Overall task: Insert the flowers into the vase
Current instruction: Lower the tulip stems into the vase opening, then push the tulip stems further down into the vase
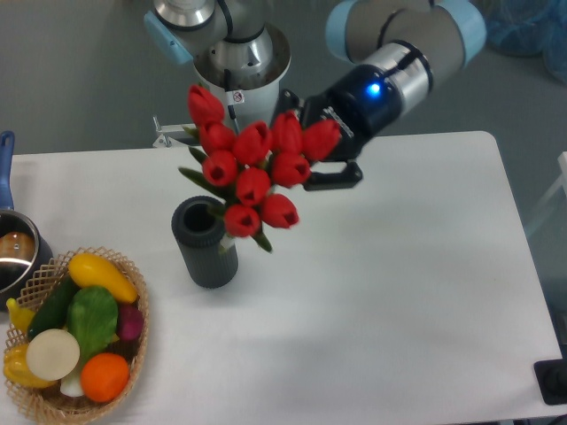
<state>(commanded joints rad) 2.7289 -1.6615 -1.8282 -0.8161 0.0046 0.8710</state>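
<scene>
A bunch of red tulips, the flowers (252, 168), hangs in the air just above and to the right of the vase (205, 242). The vase is a dark ribbed cylinder standing upright on the white table, its round mouth showing. My gripper (312, 150) is shut on the flowers' stems from the right; the blooms hide most of its fingers. Green leaves and the lowest blooms overlap the vase's rim in this view. Whether the stems touch the vase I cannot tell.
A wicker basket (133, 341) of toy fruit and vegetables stands at the front left. A metal pot (16, 252) with a blue handle is at the left edge. The arm's base (237, 80) is behind the vase.
</scene>
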